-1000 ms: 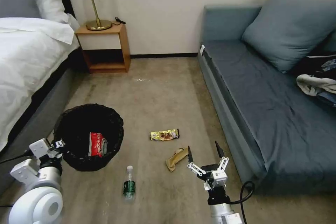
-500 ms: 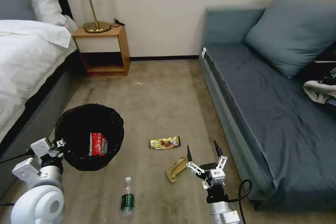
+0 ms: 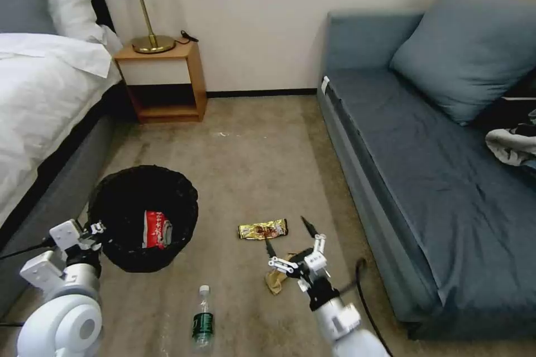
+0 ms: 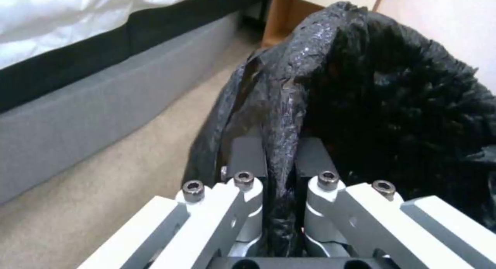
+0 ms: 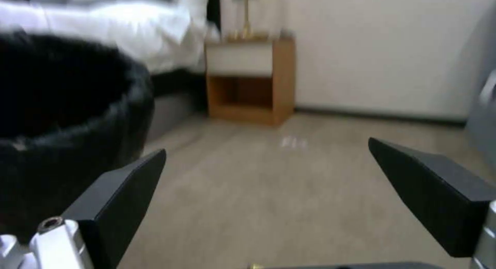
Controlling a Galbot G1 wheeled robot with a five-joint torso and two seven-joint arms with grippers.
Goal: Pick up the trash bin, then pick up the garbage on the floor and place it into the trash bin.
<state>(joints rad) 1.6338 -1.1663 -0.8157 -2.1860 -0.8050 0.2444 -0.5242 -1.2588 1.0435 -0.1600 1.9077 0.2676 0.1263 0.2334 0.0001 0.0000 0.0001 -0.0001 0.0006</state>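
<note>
Carpet floor (image 3: 251,162): bottle (image 3: 203,321), gold wrapper (image 3: 263,229), seemingly crumpled paper (image 3: 276,279).

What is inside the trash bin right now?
A red-and-white wrapper lies inside the trash bin, against the black liner. The left tool is shut on the bin's rim. The bin's near wall hides part of the bottom, so anything there cannot be seen.

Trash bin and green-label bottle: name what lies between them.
Head view: bare carpet between the trash bin, rim clamped by the left gripper, and the green-label bottle.
</note>
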